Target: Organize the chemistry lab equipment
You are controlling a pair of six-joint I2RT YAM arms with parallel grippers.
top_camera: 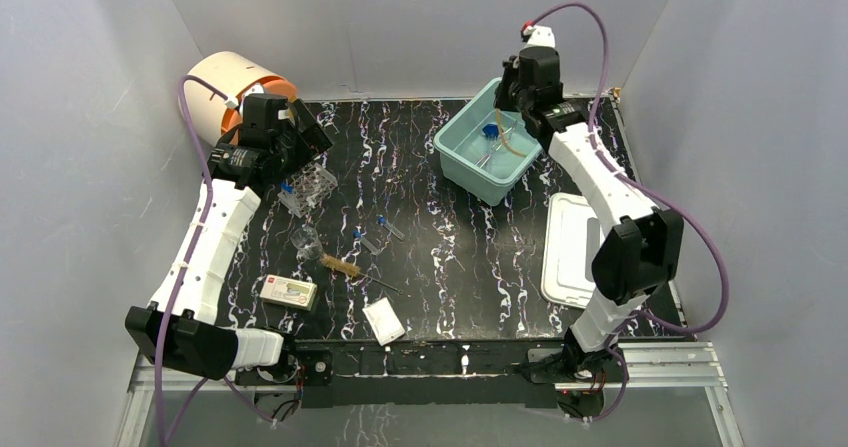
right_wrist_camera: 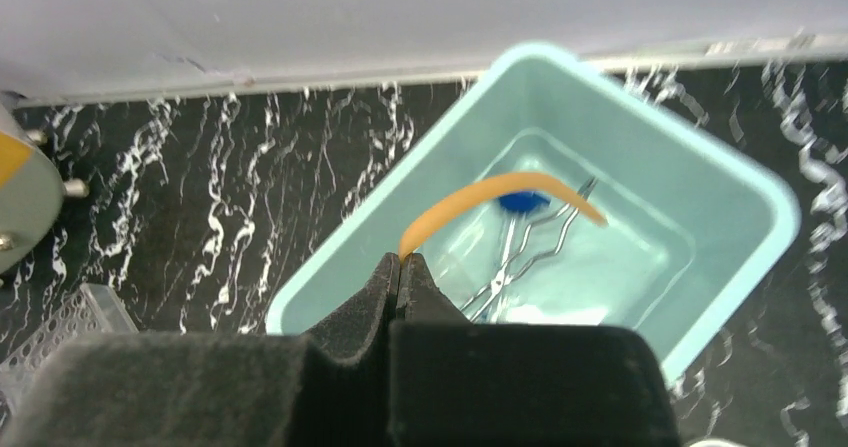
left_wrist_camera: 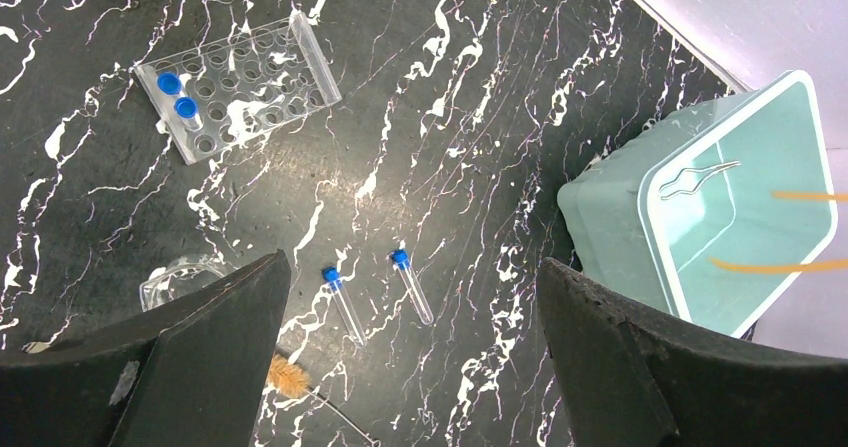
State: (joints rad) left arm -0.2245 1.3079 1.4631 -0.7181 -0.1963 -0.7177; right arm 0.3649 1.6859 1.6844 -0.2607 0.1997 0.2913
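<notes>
My right gripper [right_wrist_camera: 401, 261] is shut on one end of the tan rubber tube [right_wrist_camera: 480, 195], which arcs over the teal tub [right_wrist_camera: 760, 192]; the gripper hovers above the tub's far corner [top_camera: 512, 95]. Metal tongs with a blue part [right_wrist_camera: 525, 242] lie in the tub. My left gripper [left_wrist_camera: 410, 297] is open and empty, high above two blue-capped test tubes [left_wrist_camera: 412, 285]. The clear rack [left_wrist_camera: 235, 82] holds two blue-capped tubes. A brush [left_wrist_camera: 290, 377] and a small glass beaker [top_camera: 306, 241] lie near the left. A white packet [top_camera: 384, 320] lies near the front.
A flat white slotted lid [top_camera: 568, 249] lies at the right. A small printed box [top_camera: 289, 292] sits at the front left. A white and orange cylinder [top_camera: 232, 89] stands at the back left corner. Grey walls enclose the marbled black table [top_camera: 440, 257].
</notes>
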